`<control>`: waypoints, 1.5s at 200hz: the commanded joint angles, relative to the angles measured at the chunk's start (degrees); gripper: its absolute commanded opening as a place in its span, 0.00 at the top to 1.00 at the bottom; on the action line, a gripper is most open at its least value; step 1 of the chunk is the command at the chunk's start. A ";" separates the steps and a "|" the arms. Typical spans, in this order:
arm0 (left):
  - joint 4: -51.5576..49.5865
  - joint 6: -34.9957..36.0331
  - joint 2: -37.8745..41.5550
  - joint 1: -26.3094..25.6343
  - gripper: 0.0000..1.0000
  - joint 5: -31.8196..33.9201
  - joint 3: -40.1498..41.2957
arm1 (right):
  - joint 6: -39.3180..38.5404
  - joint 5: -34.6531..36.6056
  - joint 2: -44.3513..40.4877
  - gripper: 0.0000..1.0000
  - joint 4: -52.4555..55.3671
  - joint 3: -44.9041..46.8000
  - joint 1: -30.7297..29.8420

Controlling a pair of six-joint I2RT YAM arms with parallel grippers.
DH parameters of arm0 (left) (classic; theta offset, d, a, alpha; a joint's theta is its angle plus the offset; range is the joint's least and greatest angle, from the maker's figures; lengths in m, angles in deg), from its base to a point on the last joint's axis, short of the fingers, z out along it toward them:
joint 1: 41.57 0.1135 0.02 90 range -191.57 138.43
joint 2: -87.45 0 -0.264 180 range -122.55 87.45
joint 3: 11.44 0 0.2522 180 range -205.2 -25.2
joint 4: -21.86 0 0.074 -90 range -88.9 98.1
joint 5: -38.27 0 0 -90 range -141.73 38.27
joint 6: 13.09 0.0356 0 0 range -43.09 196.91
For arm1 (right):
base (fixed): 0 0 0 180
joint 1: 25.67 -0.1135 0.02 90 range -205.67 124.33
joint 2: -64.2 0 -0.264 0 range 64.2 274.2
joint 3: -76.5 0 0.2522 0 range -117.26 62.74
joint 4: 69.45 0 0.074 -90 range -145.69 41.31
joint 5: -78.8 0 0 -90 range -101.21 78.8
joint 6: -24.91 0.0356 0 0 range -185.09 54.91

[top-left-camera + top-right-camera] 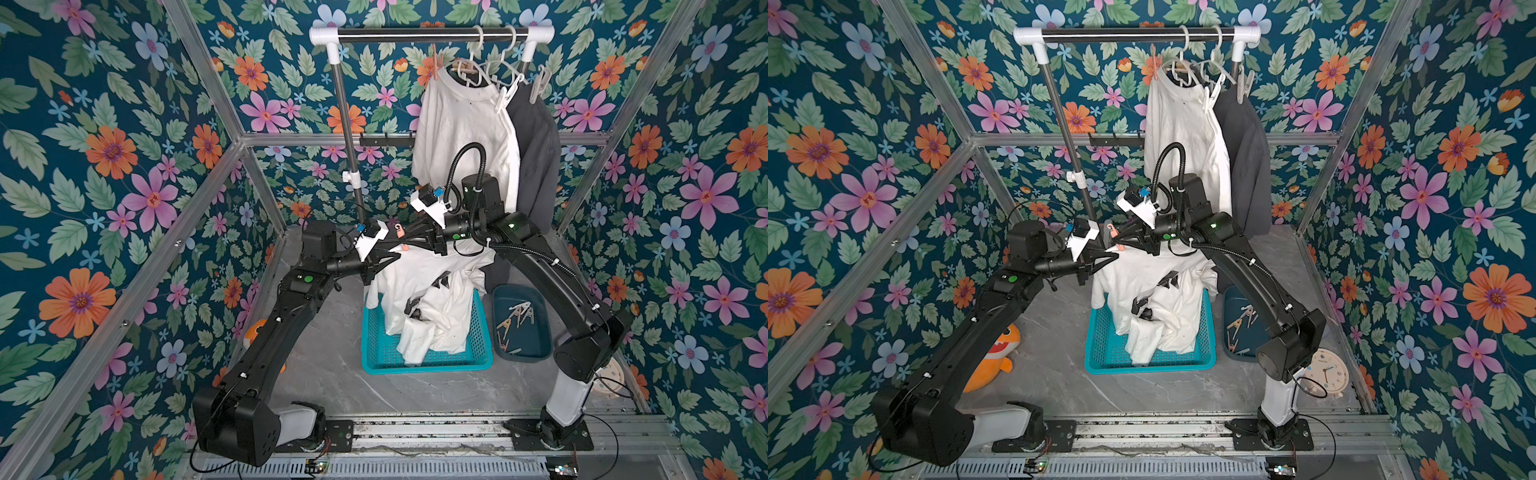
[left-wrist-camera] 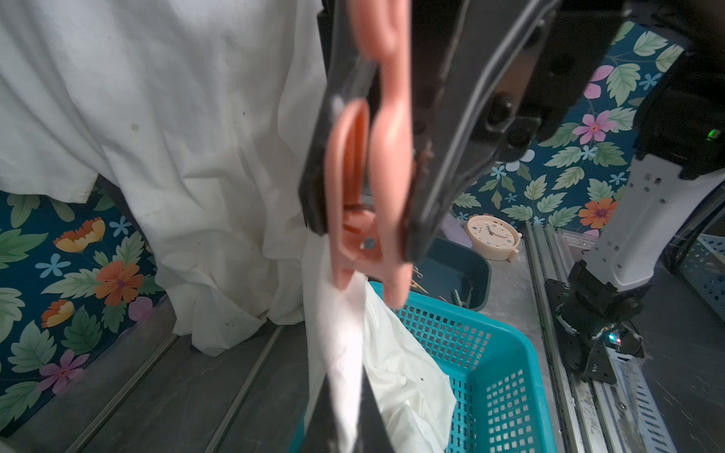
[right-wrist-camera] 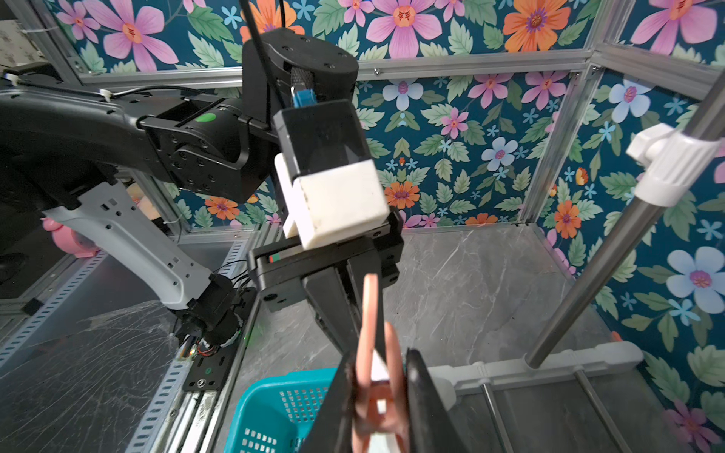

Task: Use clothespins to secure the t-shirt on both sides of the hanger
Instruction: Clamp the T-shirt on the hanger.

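Floral walls (image 1: 104, 166), grey desk (image 1: 332, 365). Pink clothespin (image 2: 376, 157): likely light, stiff, springy, best pinched at the tail, where right end effector (image 3: 378, 388) grips it; tip at t-shirt (image 1: 432, 291) edge above basket (image 1: 424, 368). Left end effector (image 1: 395, 254) closed on the soft, limp fabric.

Teal basket (image 1: 436, 360) sat mid-floor, dark blue tray (image 1: 536, 307) just beside it. Clock (image 1: 1329, 370) and orange shark toy (image 1: 994, 361) lay at opposite walls. Dark grey garment (image 1: 536, 158) hung from rack bar (image 1: 415, 34).
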 commanded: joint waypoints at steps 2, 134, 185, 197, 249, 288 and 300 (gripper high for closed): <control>1.84 0.92 0.34 -0.14 1.00 -2.36 -0.44 | -1.86 1.09 0.86 1.00 -1.12 -1.11 0.04; 1.31 2.33 1.34 -0.12 1.00 -1.31 -0.34 | -5.33 -2.51 1.64 1.00 6.69 -2.49 0.19; 1.31 3.47 2.71 -0.17 1.00 -2.02 0.19 | -8.61 -1.02 1.61 1.00 10.14 -2.40 0.41; 1.31 3.62 2.84 -0.13 1.00 -1.83 0.36 | -9.10 -0.63 1.70 1.00 10.97 -2.64 0.45; 2.09 3.22 2.67 -0.15 1.00 -2.05 0.43 | -9.64 0.91 -0.78 1.00 8.53 1.33 0.45; 2.59 2.69 2.98 -0.09 1.00 -1.73 0.75 | -8.17 3.05 -1.49 0.92 7.51 1.88 0.44; 2.70 2.52 2.84 -0.12 1.00 -1.74 0.80 | -7.99 3.23 -1.54 0.81 7.41 1.72 0.25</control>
